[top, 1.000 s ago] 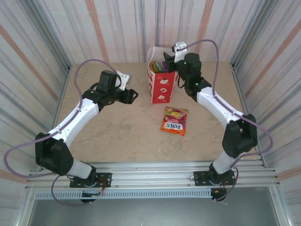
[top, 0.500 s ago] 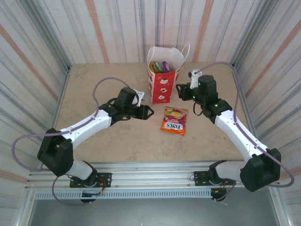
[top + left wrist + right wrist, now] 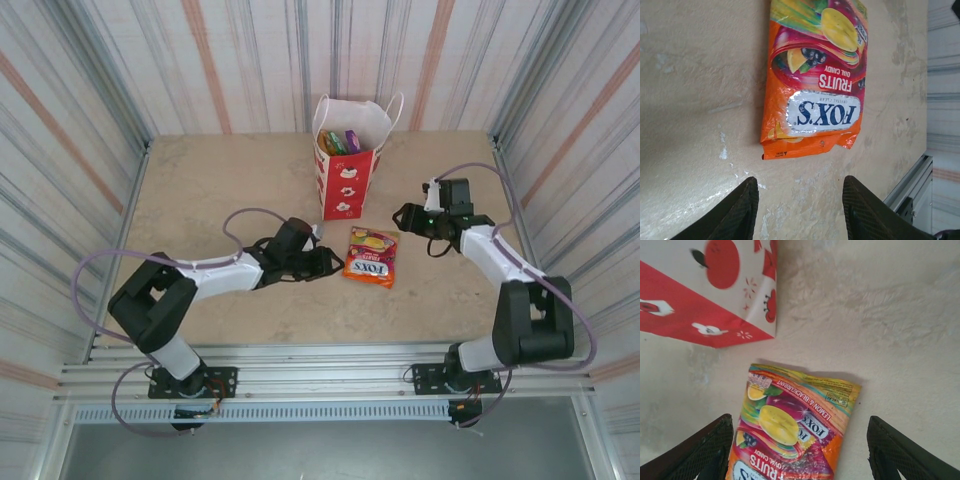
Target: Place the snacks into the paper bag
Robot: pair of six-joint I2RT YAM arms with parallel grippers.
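1. One snack is left out: the FOX'S packet (image 3: 371,256) lies flat and face up on the table (image 3: 230,190), just below the paper bag (image 3: 343,190) in the overhead view and a little to its right.
2. The right gripper (image 3: 405,215) has come out of the bag's mouth and come down low, just above and to the right of the packet in the overhead view. Its fingers are spread wide and carry nothing.
3. That suggests a drop just made: several coloured packets (image 3: 338,140) peek over the bag's rim.
4. The left gripper (image 3: 325,262) has swept in from the upper left and now sits just left of the packet. Its fingers are apart and empty, though narrower than a moment ago.
5. My read is that the left arm is lining up for the last pick.
6. Overhead, the packet's long axis runs nearly top to bottom with a slight tilt. The fruit picture is toward the bag and the FOX'S logo toward the bottom of the frame.
7. At the left wrist, the packet (image 3: 815,85) hangs down from the top edge, with its crimped short end nearest the fingers.
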